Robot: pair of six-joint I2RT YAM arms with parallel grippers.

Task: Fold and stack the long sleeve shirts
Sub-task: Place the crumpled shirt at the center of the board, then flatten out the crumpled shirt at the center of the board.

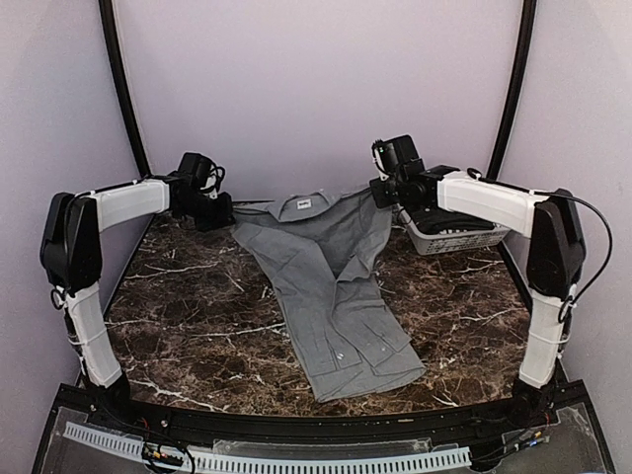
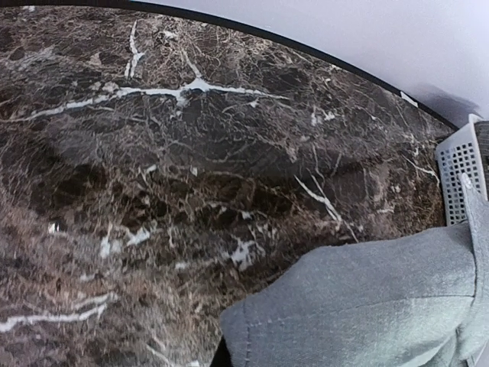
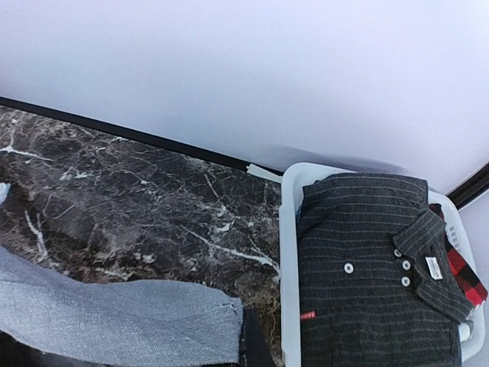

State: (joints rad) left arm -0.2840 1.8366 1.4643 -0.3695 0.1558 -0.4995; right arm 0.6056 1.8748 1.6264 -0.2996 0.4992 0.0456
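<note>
Much of the tabletop (image 1: 197,326) centre is covered by the grey shirt (image 1: 336,296), collar at the far edge, long axis running toward the near right. Its shoulders are clamped by the closed left pincer (image 1: 212,209) and right pincer (image 1: 387,190), equally near.

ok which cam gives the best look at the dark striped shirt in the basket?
Right wrist. The dark striped shirt lies folded in the white basket, collar, buttons and label plain. Top external shows only a dark sliver of it, the right arm covering most of the basket. Left wrist catches just the basket's mesh wall.
</note>
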